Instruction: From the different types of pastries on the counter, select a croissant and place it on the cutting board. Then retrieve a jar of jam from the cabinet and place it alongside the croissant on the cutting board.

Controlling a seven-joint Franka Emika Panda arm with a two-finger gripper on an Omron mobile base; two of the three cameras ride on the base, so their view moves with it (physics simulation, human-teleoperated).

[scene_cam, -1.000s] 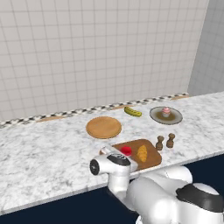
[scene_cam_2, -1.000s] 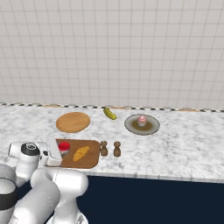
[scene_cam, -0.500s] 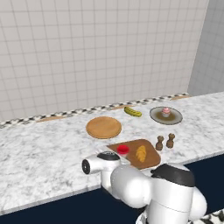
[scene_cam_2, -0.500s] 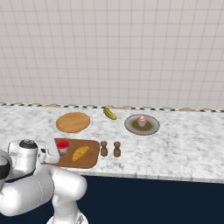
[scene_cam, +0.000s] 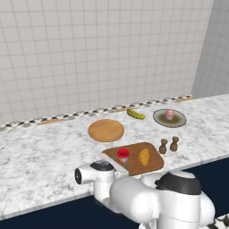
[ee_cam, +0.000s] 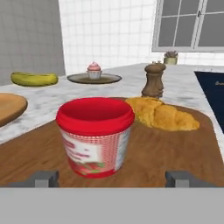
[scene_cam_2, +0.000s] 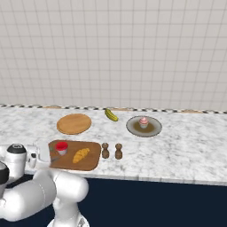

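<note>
Jar of jam upright on cutting board, label blurred, unreadable; pincer spread w/ tips clear.

A pale grey tiled wall rises behind the marbled bench, meeting a greyer side wall. In the hand view, a grey-framed window shows

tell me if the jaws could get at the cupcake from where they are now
Probably not directly. The gripper sits low at the near edge of the cutting board with the jam jar right in front; the cupcake stands far behind it, so the arm would likely need to lift over.
</note>
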